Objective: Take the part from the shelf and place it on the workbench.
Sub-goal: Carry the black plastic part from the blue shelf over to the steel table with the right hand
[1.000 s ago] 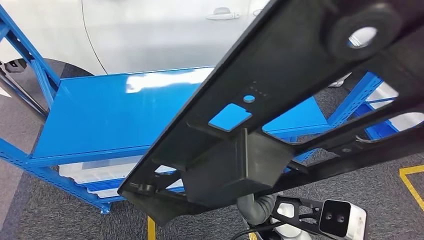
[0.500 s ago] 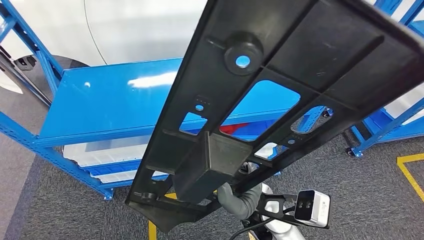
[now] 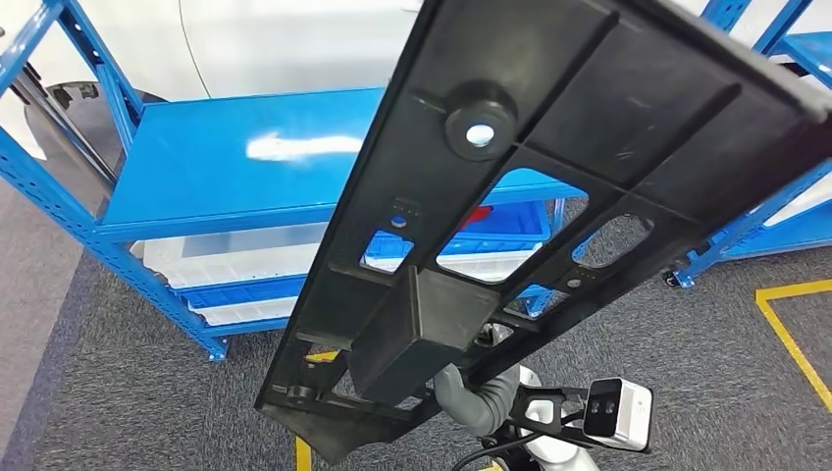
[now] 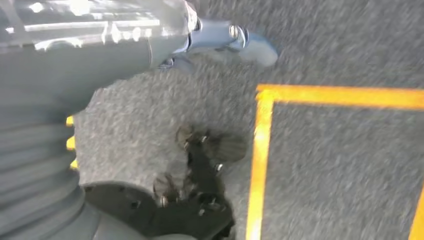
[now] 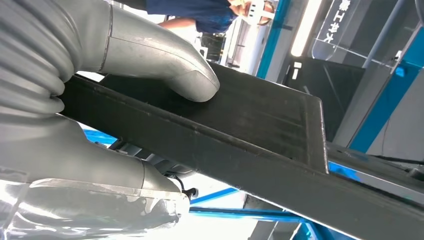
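We carry the part [image 3: 549, 186], a long black plastic panel with ribs and cut-outs, raised in front of the blue shelf [image 3: 235, 177]. Our right hand [image 5: 95, 75] clamps one edge, thumb on top, fingers [image 5: 100, 200] beneath. It looks stiff and fairly light, yet held near one end, so likely to sway. Its long axis runs up and away from the fingers. Our left hand [image 4: 35, 165] is open.

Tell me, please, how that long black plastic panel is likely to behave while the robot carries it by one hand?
The black panel is probably stiff: ribs cross it and it shows no sag. Its many cut-outs suggest it is light for its size. The right hand grips it near one end, so the long free length may swing or twist.
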